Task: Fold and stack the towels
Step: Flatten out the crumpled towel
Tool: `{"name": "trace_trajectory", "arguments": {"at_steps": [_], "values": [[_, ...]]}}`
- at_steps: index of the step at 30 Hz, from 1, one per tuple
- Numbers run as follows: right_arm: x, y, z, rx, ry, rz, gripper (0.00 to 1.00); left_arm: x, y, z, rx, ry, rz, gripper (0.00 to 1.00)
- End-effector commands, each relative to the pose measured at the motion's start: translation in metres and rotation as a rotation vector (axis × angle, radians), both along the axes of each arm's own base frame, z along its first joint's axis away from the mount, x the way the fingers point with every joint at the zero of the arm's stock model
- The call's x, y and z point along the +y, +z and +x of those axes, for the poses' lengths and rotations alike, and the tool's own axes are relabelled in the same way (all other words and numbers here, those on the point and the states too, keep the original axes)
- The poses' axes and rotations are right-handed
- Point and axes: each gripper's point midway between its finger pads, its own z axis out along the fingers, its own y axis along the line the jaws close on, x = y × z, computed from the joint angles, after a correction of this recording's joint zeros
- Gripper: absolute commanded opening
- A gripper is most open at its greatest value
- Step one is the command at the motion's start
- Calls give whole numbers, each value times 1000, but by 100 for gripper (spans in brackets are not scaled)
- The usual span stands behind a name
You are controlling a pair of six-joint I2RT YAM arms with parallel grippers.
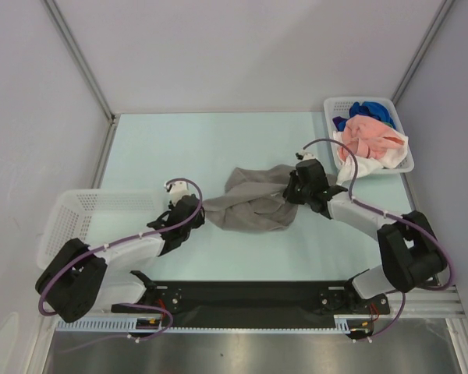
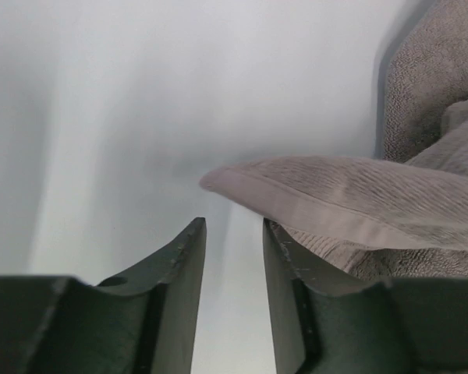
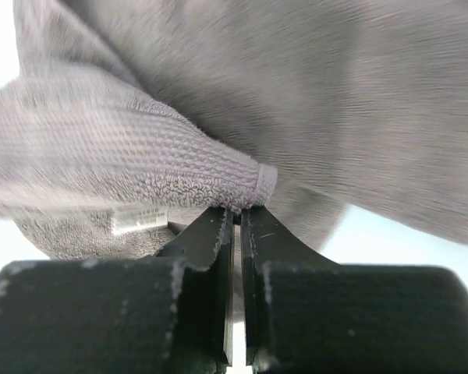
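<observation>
A grey towel [image 1: 253,204] lies crumpled in the middle of the table. My right gripper [image 1: 295,189] sits on its right side. In the right wrist view that gripper [image 3: 240,210] is shut, its tips pinching a hemmed fold of the grey towel [image 3: 218,93] beside a small white label [image 3: 136,218]. My left gripper [image 1: 200,212] is at the towel's left corner. In the left wrist view it [image 2: 234,226] stands open with nothing between its fingers, and the towel's corner [image 2: 359,199] lies just ahead of the left fingertip. Pink [image 1: 370,136], blue [image 1: 366,111] and white [image 1: 351,167] towels are heaped in a basket.
The white lattice basket [image 1: 405,160] holding those towels stands at the back right corner. A second white lattice basket [image 1: 70,214] sits at the left edge beside my left arm. Walls close in the table on three sides.
</observation>
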Motion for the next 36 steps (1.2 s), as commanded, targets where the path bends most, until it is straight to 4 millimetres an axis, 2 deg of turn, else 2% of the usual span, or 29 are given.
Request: {"name": "trace_trajectory", "arguments": {"at_steps": [1,2,6,11,15,20,23,28,29,30,32,36], "values": [[-27,43,18,-95,-81,-27,0,-17,29,15,-80,-38,-46,42],[-38,45,20,-90,-108,-38,0,-18,28,16,-77,-41,-45,43],[-49,51,24,-96,-123,-41,0,-26,35,23,-83,-59,-46,47],[-47,50,28,-82,-103,-48,0,-40,55,32,-150,-124,-77,49],[-45,52,35,-79,-93,-49,0,-51,61,32,-171,-206,-80,53],[-36,64,49,-91,-75,-38,3,-51,51,32,-135,-206,-53,57],[-33,68,53,-83,-62,-39,9,-50,46,31,-118,-198,-52,61],[-29,68,45,-78,-44,-14,21,-49,32,21,-91,-199,-84,66],[-28,68,42,-82,-43,-10,28,-49,29,19,-84,-201,-86,67],[-29,60,36,-65,-41,-14,31,-50,27,18,-77,-200,-94,68],[-29,58,31,-66,-45,-5,35,-52,22,15,-62,-205,-110,68],[-28,40,14,-34,-26,10,39,-51,18,10,-48,-201,-132,70]]}}
